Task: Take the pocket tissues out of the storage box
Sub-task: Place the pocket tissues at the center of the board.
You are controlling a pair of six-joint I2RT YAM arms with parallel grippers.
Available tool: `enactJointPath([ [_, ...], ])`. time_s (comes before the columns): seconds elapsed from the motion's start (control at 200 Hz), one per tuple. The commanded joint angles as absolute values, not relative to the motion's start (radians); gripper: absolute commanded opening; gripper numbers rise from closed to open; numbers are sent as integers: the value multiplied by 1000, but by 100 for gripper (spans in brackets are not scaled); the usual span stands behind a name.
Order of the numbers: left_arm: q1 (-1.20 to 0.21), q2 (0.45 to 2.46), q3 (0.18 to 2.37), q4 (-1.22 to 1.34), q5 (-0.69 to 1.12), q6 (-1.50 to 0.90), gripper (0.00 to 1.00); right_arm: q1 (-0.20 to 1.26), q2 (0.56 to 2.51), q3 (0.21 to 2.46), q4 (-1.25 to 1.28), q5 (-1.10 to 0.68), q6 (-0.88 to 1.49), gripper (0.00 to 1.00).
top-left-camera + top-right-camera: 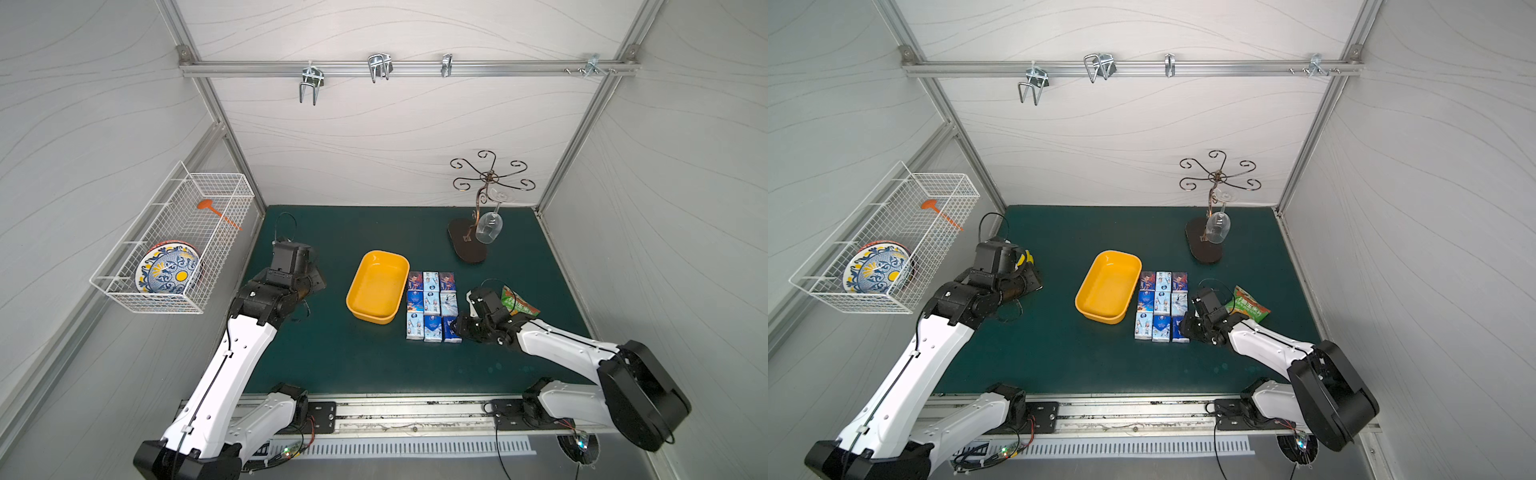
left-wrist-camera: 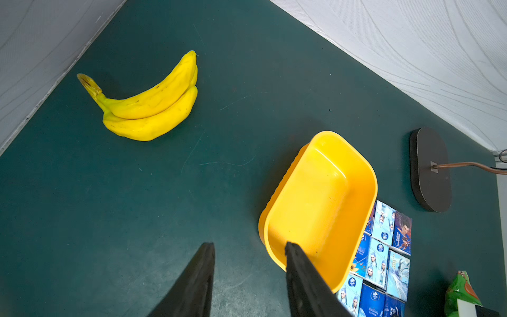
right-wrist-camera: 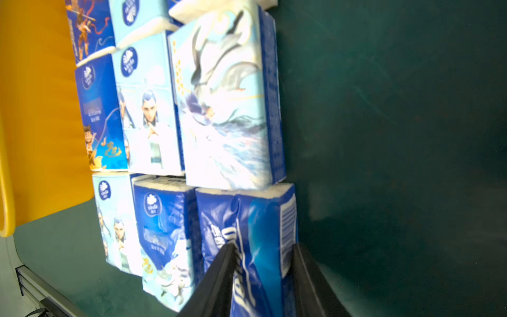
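Observation:
The storage box [image 1: 377,286] [image 1: 1108,286], a shallow yellow tub, stands mid-mat with nothing in it. The pocket tissues [image 1: 432,305] [image 1: 1162,305] lie flat on the mat just right of it, several blue and white packets in a tight three-by-three block. My right gripper [image 3: 263,247] [image 1: 457,328] is shut on the dark blue packet [image 3: 263,233] at the block's near right corner, one finger over its top face and the other at its right edge. My left gripper [image 2: 249,244] [image 1: 316,282] hovers left of the box [image 2: 321,203], open with nothing between its fingers.
A green snack bag [image 1: 519,303] lies right of my right wrist. A yellow banana bunch [image 2: 151,104] rests at the mat's left side, beyond my left gripper. A dark stand [image 1: 467,245] with a hanging wine glass [image 1: 488,228] is at the back right. A white wire basket [image 1: 174,241] hangs on the left wall.

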State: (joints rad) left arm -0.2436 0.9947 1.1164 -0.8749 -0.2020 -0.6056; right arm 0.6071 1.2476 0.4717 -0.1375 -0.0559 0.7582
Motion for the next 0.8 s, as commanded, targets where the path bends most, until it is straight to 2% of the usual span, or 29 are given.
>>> enactJointPath([
  [0.0,-247,983,1154,-856,-208,-609,46,603,1273,448,-166,-19,771,39],
  [0.795,-247,977,1147,-859,-215,-611,46,636,1259,469,-182,-35,749,40],
])
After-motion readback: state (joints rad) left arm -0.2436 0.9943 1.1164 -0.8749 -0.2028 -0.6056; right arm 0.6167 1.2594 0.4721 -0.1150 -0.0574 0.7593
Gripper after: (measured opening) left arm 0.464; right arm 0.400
